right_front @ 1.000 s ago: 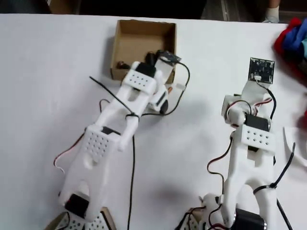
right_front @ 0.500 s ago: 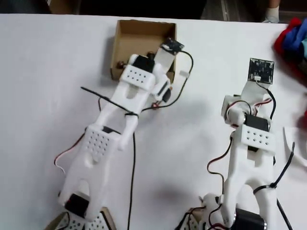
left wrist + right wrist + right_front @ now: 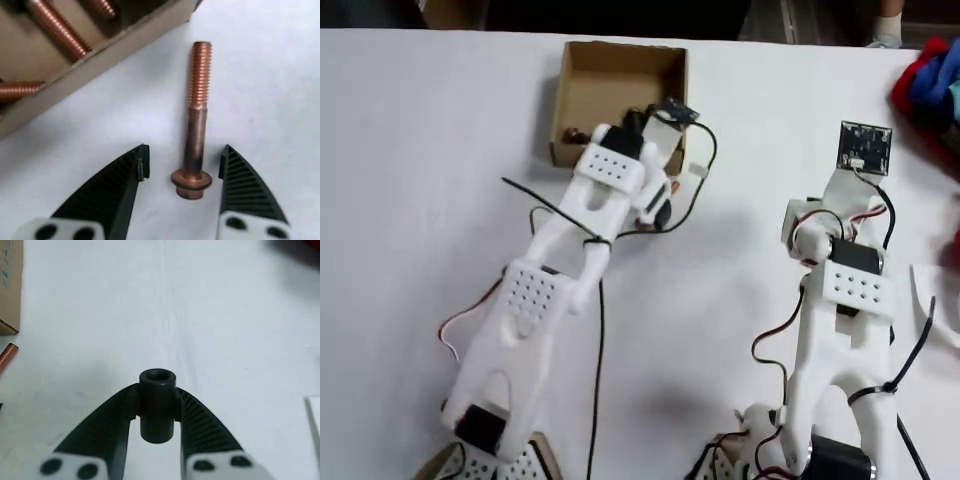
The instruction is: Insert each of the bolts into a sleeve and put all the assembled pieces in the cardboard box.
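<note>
Two tools to report, left to right. Starts with open brown cardboard box point(image 3: 610, 85) on far side of white table point(image 3: 420, 200), left of centre; holds at least three copper threaded bolts point(image 3: 55, 25). Next, left tool point(image 3: 185, 152): spread wide just outside box's wall, straddling loose copper flanged bolt point(image 3: 196, 120). Lies flat on table, flanged head between the fingers, threaded end pointing away; touches neither finger as far as visible. Further right, right tool point(image 3: 157, 388): pinching short black cylindrical sleeve point(image 3: 157, 412) upright, bore facing up, over bare table, well apart from box. Catches box corner and thread tip of loose bolt at edge of right wrist view. Ends with red and blue cloth point(image 3: 925, 80) at table's far right edge.
</note>
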`<state>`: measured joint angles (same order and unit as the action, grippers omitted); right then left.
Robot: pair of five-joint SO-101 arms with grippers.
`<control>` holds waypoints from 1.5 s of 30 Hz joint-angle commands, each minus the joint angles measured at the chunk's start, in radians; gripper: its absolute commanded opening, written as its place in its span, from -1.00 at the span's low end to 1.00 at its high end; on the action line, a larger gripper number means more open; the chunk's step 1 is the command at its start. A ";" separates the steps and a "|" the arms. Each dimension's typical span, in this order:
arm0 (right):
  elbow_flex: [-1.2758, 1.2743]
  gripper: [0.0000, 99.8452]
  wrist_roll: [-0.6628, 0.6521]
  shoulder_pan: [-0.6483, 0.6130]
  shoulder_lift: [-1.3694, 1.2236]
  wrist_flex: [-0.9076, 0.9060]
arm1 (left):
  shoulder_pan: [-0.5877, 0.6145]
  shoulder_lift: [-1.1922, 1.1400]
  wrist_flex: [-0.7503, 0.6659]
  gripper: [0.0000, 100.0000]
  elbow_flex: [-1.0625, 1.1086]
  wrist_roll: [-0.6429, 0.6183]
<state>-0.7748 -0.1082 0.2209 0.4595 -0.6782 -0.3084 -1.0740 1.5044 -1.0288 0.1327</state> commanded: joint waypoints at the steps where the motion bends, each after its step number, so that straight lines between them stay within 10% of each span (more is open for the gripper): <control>1: 0.006 -0.96 0.009 0.004 0.048 0.019 | 0.015 0.005 0.012 -0.90 -0.022 0.011; 11: -0.051 -0.96 0.009 0.002 0.048 0.104 | 0.075 0.006 0.218 -0.95 -0.097 0.043; 25: -0.051 -0.96 0.009 0.002 0.048 0.104 | 0.144 0.276 0.285 -0.95 0.030 0.861; 37: -0.051 -0.96 0.009 0.002 0.048 0.104 | 0.153 0.647 0.279 -0.95 0.792 1.413; 45: -0.051 -0.96 0.009 0.001 0.048 0.104 | 0.195 0.647 0.227 -0.95 0.839 1.402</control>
<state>-0.8316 -0.1082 0.2209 0.4595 -0.5938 -0.1396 -0.5125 1.7530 -0.1941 1.3648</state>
